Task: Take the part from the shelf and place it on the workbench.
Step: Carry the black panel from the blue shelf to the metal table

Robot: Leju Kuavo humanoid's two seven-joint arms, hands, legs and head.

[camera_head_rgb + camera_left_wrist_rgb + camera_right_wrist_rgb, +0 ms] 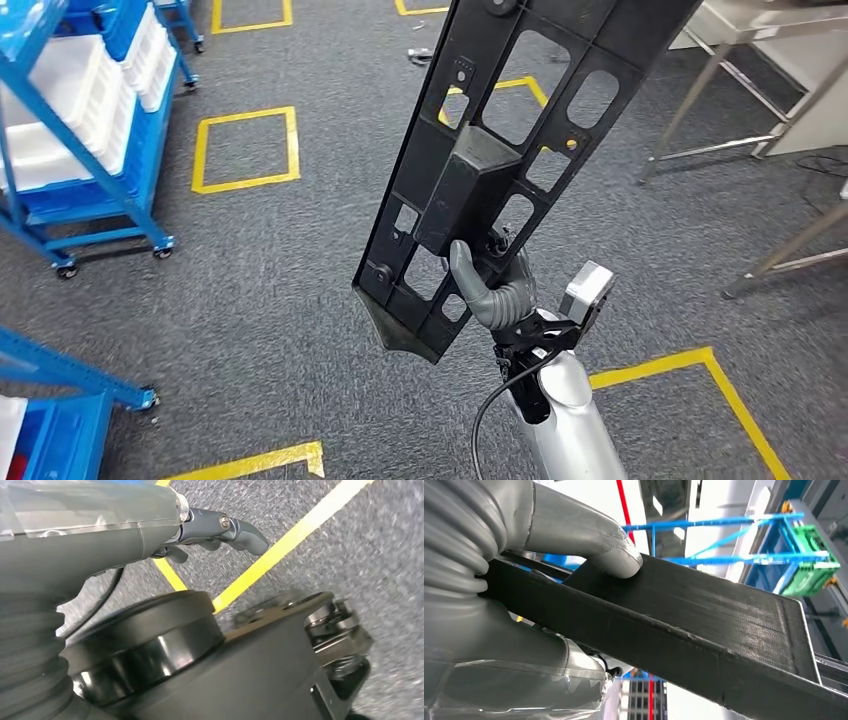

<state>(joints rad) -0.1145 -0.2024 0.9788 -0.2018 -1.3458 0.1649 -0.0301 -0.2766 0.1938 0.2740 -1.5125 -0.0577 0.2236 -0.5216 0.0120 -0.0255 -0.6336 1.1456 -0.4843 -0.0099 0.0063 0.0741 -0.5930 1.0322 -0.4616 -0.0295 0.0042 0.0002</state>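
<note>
The part [520,150] is a long flat black plastic panel with many cut-outs and a raised block in its middle. It stands tilted, lifted high over the floor in the head view. My right hand [495,290] grips it near its lower end, thumb on the front face. In the right wrist view the thumb [614,555] presses on the black part [704,615], which runs away from the hand. My left hand [210,527] hangs over the carpet with nothing in it, its fingers loosely apart.
A blue wheeled shelf rack [90,120] with white bins stands at the far left, another blue rack [60,400] at the near left. A steel table [760,20] and its legs are at the far right. Yellow tape squares [247,148] mark the grey carpet.
</note>
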